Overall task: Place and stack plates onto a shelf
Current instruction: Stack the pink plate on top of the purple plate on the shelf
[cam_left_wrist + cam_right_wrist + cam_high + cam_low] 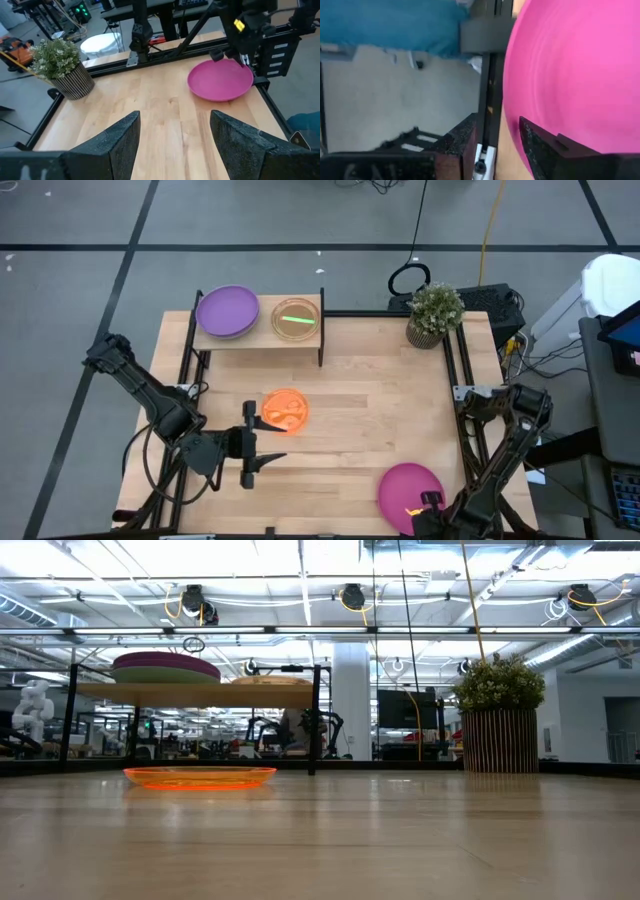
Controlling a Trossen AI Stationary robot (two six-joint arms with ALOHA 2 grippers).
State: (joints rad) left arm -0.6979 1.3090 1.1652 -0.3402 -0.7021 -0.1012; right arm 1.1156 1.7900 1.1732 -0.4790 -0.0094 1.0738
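Observation:
A magenta plate (410, 490) lies flat near the table's near right corner. My right gripper (425, 503) points down at its near rim, open; in the right wrist view (498, 135) one finger stands outside the rim and the other over the plate (570, 65). Whether it touches cannot be told. An orange plate (284, 409) rests on the table's middle. My left gripper (266, 442) hovers open just near-left of it, aimed toward the right side (175, 117). The shelf (258, 338) at the far left carries a purple stack (227, 311) and a translucent plate with a green streak (297, 318).
A potted plant (435, 313) stands at the far right corner. Black frame rails (455, 370) run along the table's edges. Bare wood lies between the orange plate and the magenta plate (220, 80). In the low view the shelf (195, 693) rises behind the orange plate (200, 776).

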